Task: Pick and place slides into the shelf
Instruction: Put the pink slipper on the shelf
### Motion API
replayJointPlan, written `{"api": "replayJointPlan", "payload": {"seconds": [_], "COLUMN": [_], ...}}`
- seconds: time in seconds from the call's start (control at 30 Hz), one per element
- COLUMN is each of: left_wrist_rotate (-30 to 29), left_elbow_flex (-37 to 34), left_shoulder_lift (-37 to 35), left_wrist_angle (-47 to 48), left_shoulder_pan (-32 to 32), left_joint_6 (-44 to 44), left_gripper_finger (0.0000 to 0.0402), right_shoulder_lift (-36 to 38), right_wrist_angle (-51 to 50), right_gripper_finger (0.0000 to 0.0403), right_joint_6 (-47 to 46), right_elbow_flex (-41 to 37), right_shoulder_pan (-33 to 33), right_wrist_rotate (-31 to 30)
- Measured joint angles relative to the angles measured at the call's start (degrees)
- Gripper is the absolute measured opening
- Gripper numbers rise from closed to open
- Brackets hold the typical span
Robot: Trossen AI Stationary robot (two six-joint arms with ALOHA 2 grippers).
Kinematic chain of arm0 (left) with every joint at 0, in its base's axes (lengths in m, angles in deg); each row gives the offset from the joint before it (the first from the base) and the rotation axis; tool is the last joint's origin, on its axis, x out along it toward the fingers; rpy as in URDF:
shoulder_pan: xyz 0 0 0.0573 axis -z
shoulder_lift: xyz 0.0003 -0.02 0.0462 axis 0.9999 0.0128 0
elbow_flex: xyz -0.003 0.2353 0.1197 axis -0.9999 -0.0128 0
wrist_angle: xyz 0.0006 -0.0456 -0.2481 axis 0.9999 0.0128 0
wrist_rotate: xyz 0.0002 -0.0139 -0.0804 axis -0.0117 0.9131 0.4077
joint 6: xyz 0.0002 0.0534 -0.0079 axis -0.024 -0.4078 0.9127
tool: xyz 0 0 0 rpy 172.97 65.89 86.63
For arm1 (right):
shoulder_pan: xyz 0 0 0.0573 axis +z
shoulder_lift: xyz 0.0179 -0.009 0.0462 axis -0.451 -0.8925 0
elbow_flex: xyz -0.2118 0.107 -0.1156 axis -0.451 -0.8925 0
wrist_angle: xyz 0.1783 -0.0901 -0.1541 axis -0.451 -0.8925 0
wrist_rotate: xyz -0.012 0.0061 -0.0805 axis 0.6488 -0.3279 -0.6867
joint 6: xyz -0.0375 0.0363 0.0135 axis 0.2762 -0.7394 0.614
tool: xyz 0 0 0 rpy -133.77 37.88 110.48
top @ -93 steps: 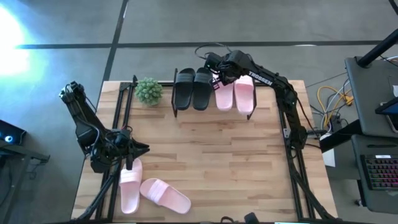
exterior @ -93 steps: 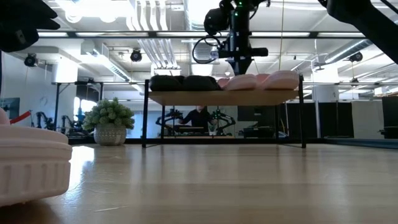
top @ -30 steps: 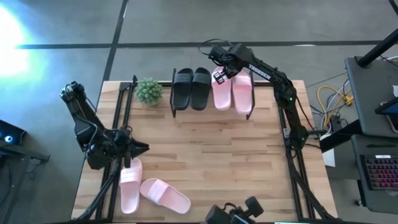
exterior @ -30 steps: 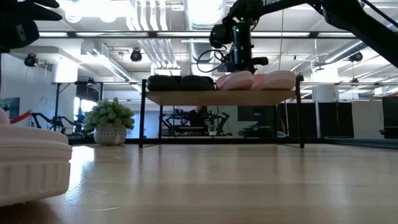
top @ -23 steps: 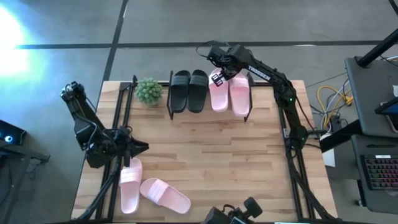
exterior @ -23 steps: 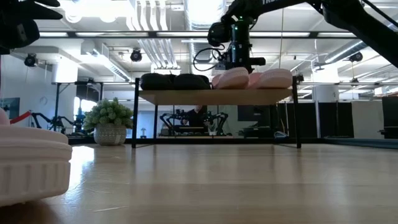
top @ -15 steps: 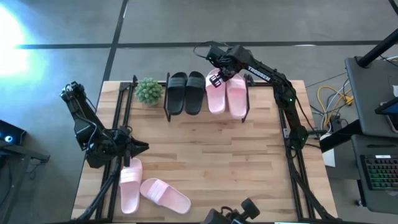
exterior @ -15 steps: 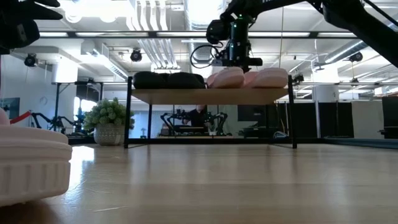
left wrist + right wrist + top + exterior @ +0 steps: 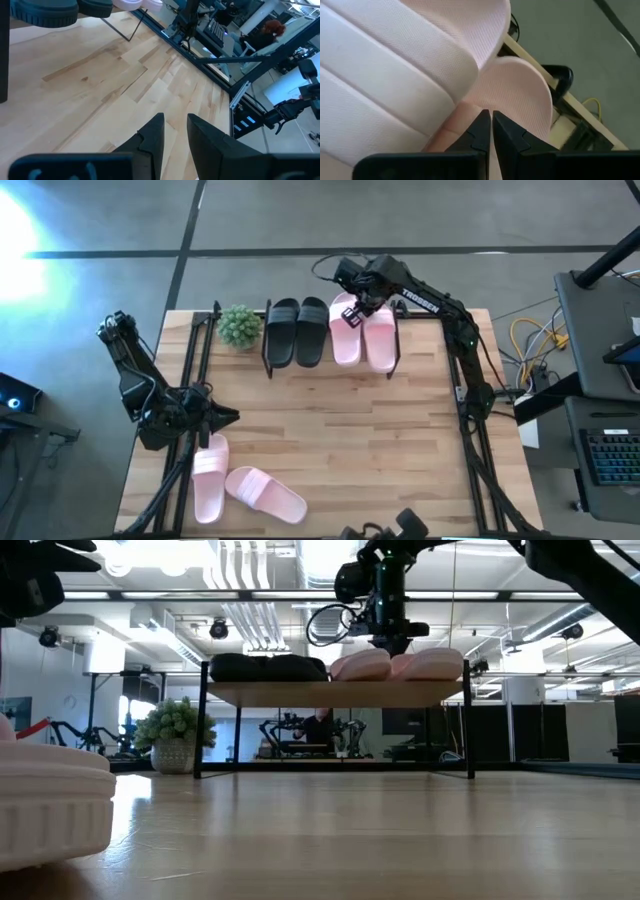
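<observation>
Writing: pale lettering runs along the right arm's upper link; it reads TROSSEN.
Right gripper [image 9: 356,304]: fingers pressed together, nothing between them, tips over the far end of a pink slide [image 9: 346,329] on the shelf [image 9: 335,695].
Left gripper [image 9: 222,418]: fingers partly apart, holding nothing, hovering near the worktop's left edge.
Shelf: light wood plank on thin black metal legs, at the worktop's far edge.
On shelf: two black slides [image 9: 298,330], matte, then two pale pink, side by side.
Pink texture: fine woven grain on footbed, ribbed wide strap [image 9: 395,85].
Loose slides: two pink [image 9: 265,493] at the near left corner, touching.
Worktop [image 9: 350,450]: butcher-block strips.
Plant [image 9: 239,326]: small, round, green, just beside the shelf's left end.
</observation>
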Motion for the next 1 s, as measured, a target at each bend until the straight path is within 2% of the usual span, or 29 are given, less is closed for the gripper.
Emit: {"api": "replayJointPlan", "payload": {"seconds": [0.17, 0.4, 0.6, 0.77, 0.9, 1.0], "left_wrist_rotate": [0.0, 0.0, 0.0, 0.0, 0.0, 0.0], "left_elbow_flex": [0.0, 0.0, 0.0, 0.0, 0.0, 0.0], "left_shoulder_lift": [0.0, 0.0, 0.0, 0.0, 0.0, 0.0], "left_wrist_angle": [0.0, 0.0, 0.0, 0.0, 0.0, 0.0], "left_shoulder_pan": [0.0, 0.0, 0.0, 0.0, 0.0, 0.0], "left_joint_6": [0.0, 0.0, 0.0, -0.7, -1.4, -1.4], "left_gripper_finger": [0.007, 0.007, 0.007, 0.007, 0.007, 0.007], "right_shoulder_lift": [0.1, 0.1, 0.1, 0.1, -1.3, -2.4], "right_wrist_angle": [0.0, -0.4, -0.3, 2.2, 6.1, 6.7], "right_gripper_finger": [0.0013, 0.0013, 0.0013, 0.0013, 0.0013, 0.0013], "right_joint_6": [0.0, 0.0, -0.5, 0.5, 1.7, 1.7], "right_elbow_flex": [0.0, -0.2, -0.2, -0.3, -0.3, -0.4], "right_shoulder_pan": [0.6, 0.2, -0.4, -0.6, -2.0, -2.5], "right_wrist_rotate": [-1.1, -7.8, -8.3, -6.9, 0.3, 0.5]}}
